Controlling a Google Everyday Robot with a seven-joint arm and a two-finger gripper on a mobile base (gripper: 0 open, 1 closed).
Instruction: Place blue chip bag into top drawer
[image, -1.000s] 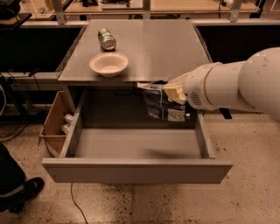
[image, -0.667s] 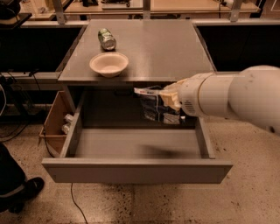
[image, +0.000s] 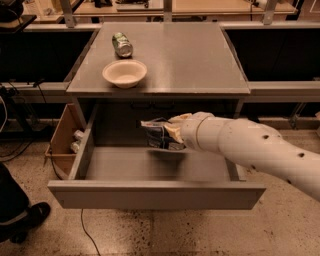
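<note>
The blue chip bag (image: 159, 136) is held by my gripper (image: 172, 134), which is shut on it, over the back middle of the open top drawer (image: 150, 195). The bag hangs a little above the drawer floor, with its shadow under it. My white arm (image: 250, 145) reaches in from the right across the drawer's right side. The drawer is pulled fully out below the grey table (image: 190, 65), and its floor is bare.
A white bowl (image: 124, 73) and a green-and-silver can (image: 121, 44) lie on the table's left half. A brown cardboard box (image: 64, 140) with small items stands left of the drawer. A dark shoe (image: 20, 220) is at the bottom left on the floor.
My gripper has moved left and lower with the bag, going further down into the drawer. The arm now reaches further across the drawer.
</note>
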